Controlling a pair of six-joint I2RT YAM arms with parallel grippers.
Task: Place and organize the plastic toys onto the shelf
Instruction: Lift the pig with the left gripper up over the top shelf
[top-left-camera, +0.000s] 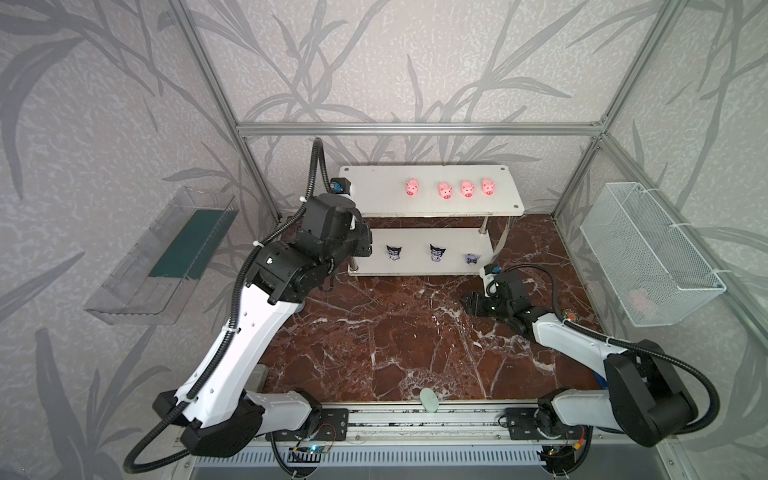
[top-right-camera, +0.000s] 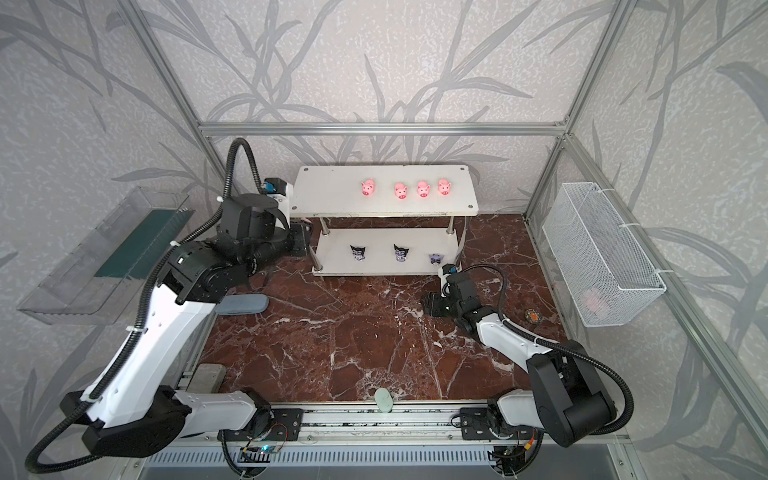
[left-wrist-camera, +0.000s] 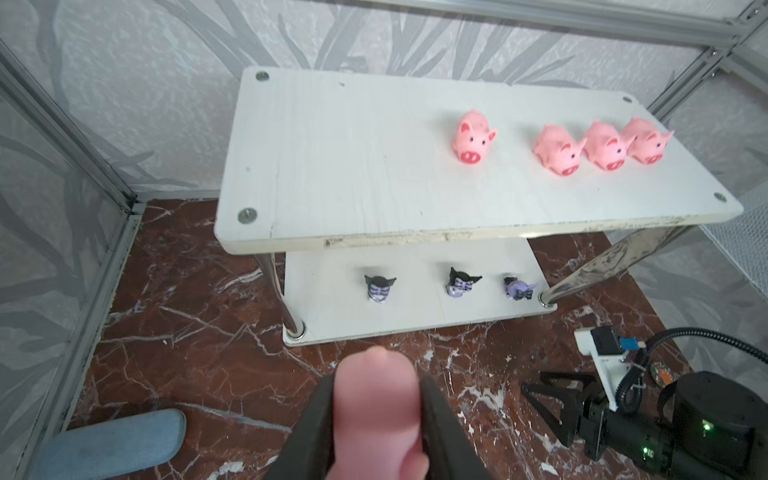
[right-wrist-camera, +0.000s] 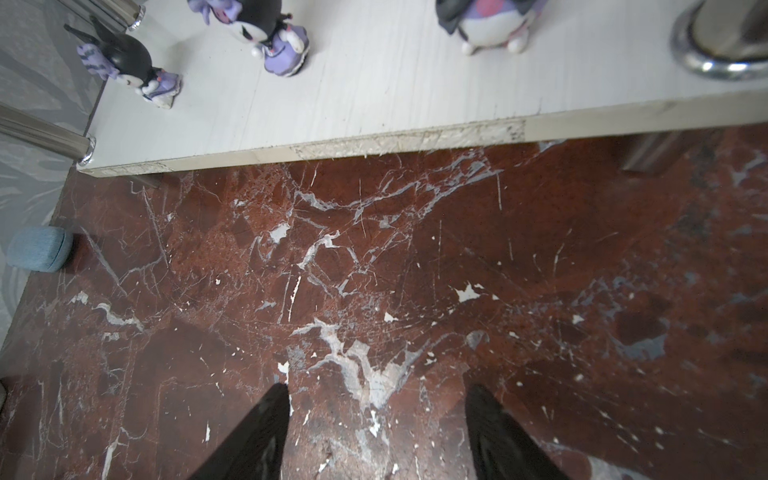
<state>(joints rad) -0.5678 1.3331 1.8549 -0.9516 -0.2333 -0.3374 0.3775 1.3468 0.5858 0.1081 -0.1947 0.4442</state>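
Observation:
My left gripper (left-wrist-camera: 376, 382) is shut on a pink pig (left-wrist-camera: 376, 415), held above the marble floor in front of the shelf's left end. In both top views its fingers are mostly hidden behind the wrist (top-left-camera: 332, 232). The white two-tier shelf (top-left-camera: 374, 187) (left-wrist-camera: 332, 166) stands at the back. Several pink pigs (top-left-camera: 445, 190) (left-wrist-camera: 559, 149) stand in a row on the right half of its upper board. Three dark pointed-ear figurines (top-left-camera: 437, 252) (left-wrist-camera: 462, 282) (right-wrist-camera: 270, 29) stand on the lower board. My right gripper (top-left-camera: 469, 303) (right-wrist-camera: 376, 390) hangs open and empty over the floor, in front of the shelf's right end.
A clear wall tray (top-left-camera: 158, 257) hangs on the left wall. On the right wall is a wire mesh basket (top-left-camera: 648, 253) with something pink in it. A grey-blue case (top-right-camera: 243, 304) lies under the left arm, and a pale green oval (top-left-camera: 429, 401) lies at the front edge.

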